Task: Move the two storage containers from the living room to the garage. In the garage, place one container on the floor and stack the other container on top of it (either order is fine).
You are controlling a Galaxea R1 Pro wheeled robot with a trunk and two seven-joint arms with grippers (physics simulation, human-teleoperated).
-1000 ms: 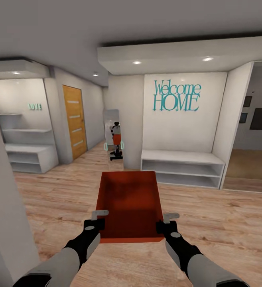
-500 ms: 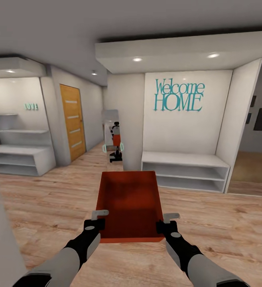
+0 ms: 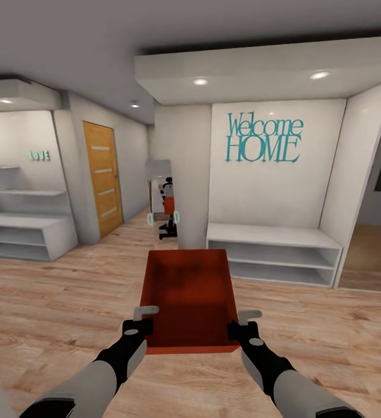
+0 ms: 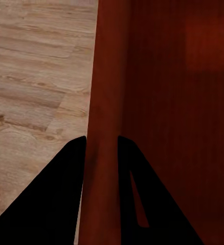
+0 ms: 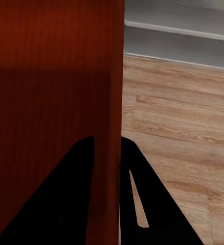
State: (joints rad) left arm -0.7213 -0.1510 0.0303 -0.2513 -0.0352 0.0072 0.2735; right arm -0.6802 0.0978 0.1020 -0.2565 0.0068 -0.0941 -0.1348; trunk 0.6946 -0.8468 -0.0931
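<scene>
Your left gripper (image 3: 145, 318) is pinching the left wall of the storage container (image 3: 189, 296), one finger inside and one outside; in the left wrist view the two dark fingers (image 4: 66, 194) are straddling that thin orange-red wall with no gap showing. Your right gripper (image 3: 243, 322) is doing the same on the right wall, and in the right wrist view its fingers (image 5: 73, 194) are sitting tight against both faces of the wall. Both grips are landing close to the container's near corners.

You are carrying the container out in front of the trunk, between your two arms, held clear above the light wood-plank floor (image 3: 62, 302). It is sitting roughly level with its open top facing up, its long side running away from you, and its inside is looking bare.

Beyond the far rim, a low white shelf unit (image 3: 271, 252) is standing against a white wall bearing teal "Welcome HOME" lettering (image 3: 264, 139). Just left of that wall a narrow mirror (image 3: 164, 203) is showing your robot's reflection. Further left an orange wooden door (image 3: 103, 177) is standing shut, and white shelves (image 3: 25, 223) are lining the far left alcove. An opening into another room is showing at the right edge.
</scene>
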